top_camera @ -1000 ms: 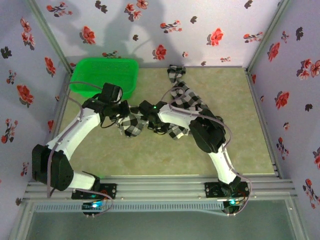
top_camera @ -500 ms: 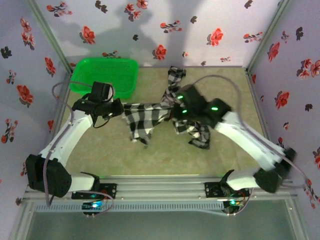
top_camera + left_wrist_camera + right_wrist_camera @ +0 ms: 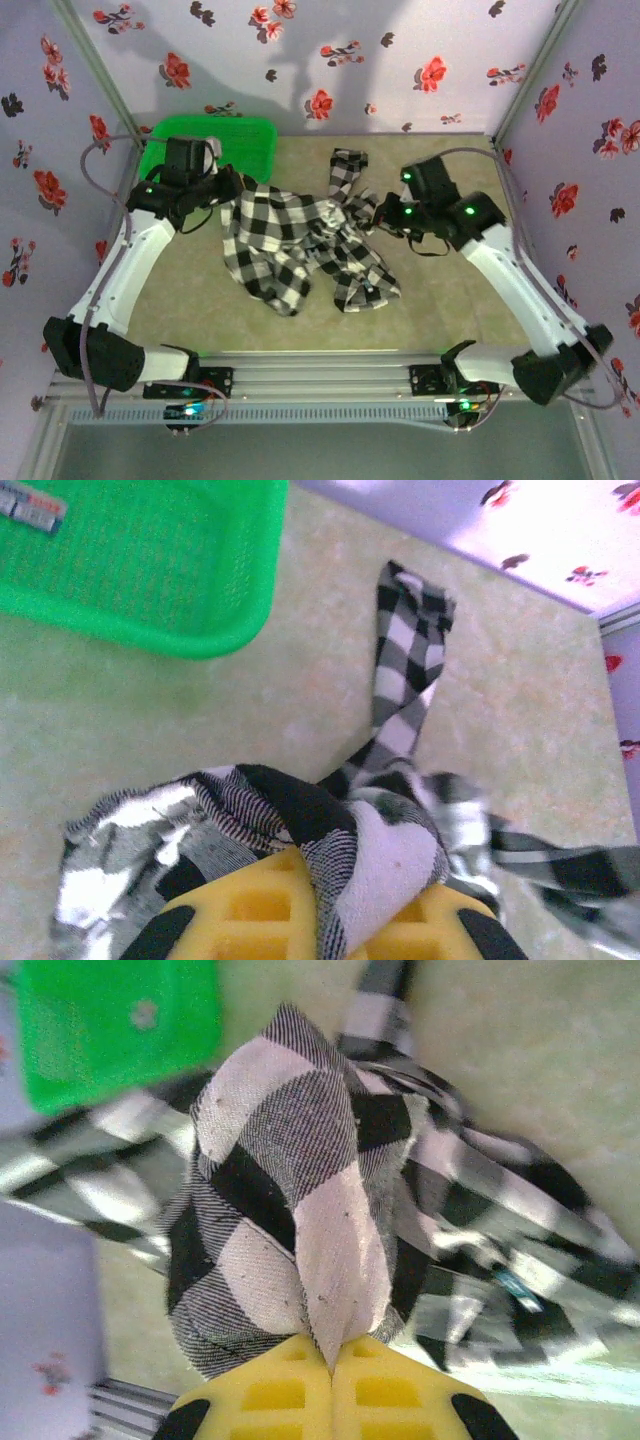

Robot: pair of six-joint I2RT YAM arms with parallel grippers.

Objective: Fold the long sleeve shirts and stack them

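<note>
I have the shirt (image 3: 300,240) strung between both tools, so its long axis runs left to right across the middle of the table (image 3: 470,300), a little toward the far edge. The left gripper (image 3: 222,192) is clamped on the left end, just in front of the green basket (image 3: 255,125) in the far left corner. The right gripper (image 3: 382,214) is pinched tight on a fold at the right end. Each arm is nearest its own end, so I judge the coming move to be a pull apart and a lay-down. The cloth is black-and-white checked, bunched and twisted, sagging in two lobes toward the near edge, with one sleeve (image 3: 345,165) trailing toward the far edge.
</note>
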